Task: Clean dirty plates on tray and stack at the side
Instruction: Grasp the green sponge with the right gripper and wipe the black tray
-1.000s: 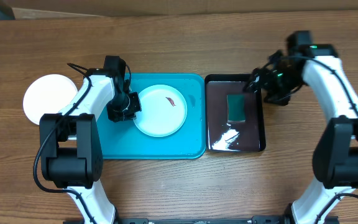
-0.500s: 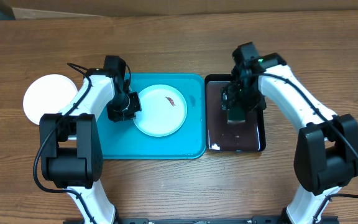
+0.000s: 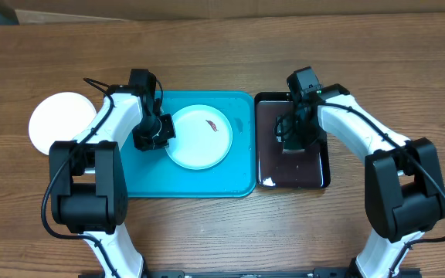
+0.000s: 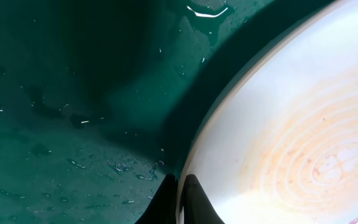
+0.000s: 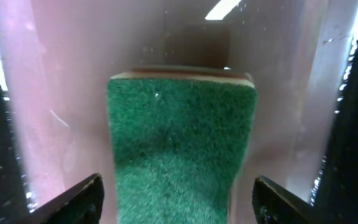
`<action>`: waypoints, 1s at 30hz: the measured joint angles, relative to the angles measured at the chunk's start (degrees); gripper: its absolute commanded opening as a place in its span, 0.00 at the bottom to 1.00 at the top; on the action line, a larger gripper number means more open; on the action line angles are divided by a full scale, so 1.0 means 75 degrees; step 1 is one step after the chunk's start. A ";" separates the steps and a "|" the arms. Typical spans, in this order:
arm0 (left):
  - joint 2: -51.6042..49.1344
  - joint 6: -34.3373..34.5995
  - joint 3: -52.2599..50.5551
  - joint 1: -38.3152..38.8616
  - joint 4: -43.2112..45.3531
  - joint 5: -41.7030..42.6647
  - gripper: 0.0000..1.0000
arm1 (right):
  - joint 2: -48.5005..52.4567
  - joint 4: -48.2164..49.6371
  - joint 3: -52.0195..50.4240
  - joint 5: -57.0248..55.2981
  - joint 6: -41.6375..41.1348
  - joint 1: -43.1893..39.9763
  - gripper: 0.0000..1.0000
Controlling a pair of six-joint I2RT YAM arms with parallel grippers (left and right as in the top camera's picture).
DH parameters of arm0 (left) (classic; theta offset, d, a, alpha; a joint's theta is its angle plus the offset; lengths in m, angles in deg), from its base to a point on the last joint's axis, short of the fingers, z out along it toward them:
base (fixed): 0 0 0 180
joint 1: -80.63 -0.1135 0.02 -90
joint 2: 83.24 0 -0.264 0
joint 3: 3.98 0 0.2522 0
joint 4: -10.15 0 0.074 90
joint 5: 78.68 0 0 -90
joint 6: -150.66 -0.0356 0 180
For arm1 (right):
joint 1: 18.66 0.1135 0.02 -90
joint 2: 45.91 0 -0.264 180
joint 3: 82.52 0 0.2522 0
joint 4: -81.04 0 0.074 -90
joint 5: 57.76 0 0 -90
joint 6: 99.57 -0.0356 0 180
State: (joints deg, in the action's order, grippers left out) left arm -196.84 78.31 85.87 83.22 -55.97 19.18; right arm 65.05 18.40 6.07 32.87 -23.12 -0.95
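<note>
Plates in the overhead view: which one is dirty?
The plate on the teal tray, its left rim at the left gripper: it bears a reddish smear. The white plate on the table at far left shows none.

Overhead straight down, left wrist tight on plate — right, sponge

A brown wood-grain table fills the view under even light.

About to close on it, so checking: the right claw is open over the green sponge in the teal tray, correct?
Wrong tray: the green sponge lies in the black tray, as the overhead view shows. The right claw is open over it.
</note>
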 measured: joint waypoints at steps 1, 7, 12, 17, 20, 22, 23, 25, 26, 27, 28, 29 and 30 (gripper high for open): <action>0.0000 0.0000 0.0000 0.0000 0.0000 0.0000 0.04 | 0.0000 0.0117 -0.0085 0.0009 -0.0003 0.0000 0.75; 0.0000 0.0003 0.0000 0.0000 0.0003 0.0000 0.04 | 0.0000 0.0373 -0.0338 0.0125 -0.0041 0.0000 0.44; 0.0000 0.0000 0.0000 0.0000 0.0003 0.0000 0.04 | 0.0000 0.0405 -0.0338 0.0189 -0.0047 0.0000 0.05; 0.0000 0.0000 0.0000 0.0000 0.0006 0.0000 0.04 | -0.0015 0.0294 -0.0309 0.0204 -0.0029 0.0000 0.04; 0.0000 0.0000 0.0000 0.0000 0.0006 -0.0003 0.04 | -0.0111 -0.0108 -0.0128 0.0201 -0.0015 0.0000 0.04; 0.0000 0.0000 0.0000 0.0000 0.0006 0.0000 0.04 | -0.0321 -0.0262 -0.0023 0.0201 -0.0015 0.0000 0.04; 0.0000 0.0000 0.0000 0.0000 0.0006 0.0000 0.04 | -0.0425 -0.0286 0.0015 0.0201 -0.0017 0.0000 0.04; 0.0000 0.0000 0.0000 0.0000 0.0006 -0.0003 0.04 | -0.0781 -0.0341 0.0076 0.0198 -0.0017 0.0000 0.04; 0.0000 0.0000 0.0000 0.0000 0.0006 0.0000 0.04 | -0.1072 -0.0443 0.0122 0.0192 -0.0015 0.0000 0.04; 0.0000 0.0000 0.0000 0.0000 0.0006 -0.0003 0.04 | -0.1204 -0.0481 0.0134 0.0187 -0.0017 0.0000 0.04; 0.0000 0.0000 0.0000 0.0000 0.0006 -0.0003 0.04 | -0.1463 -0.0568 0.0154 0.0154 -0.0015 0.0000 0.04; 0.0000 0.0000 0.0000 0.0000 0.0006 0.0000 0.04 | -0.1722 -0.0641 0.0181 0.0117 -0.0015 0.0000 0.04; 0.0000 0.0000 0.0000 0.0000 0.0006 -0.0003 0.04 | -0.1932 -0.0717 0.0198 0.0082 -0.0012 0.0000 0.04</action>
State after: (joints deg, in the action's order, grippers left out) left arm -196.84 78.31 85.87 83.22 -55.92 19.15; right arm 50.56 13.02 7.55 33.48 -23.20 -0.95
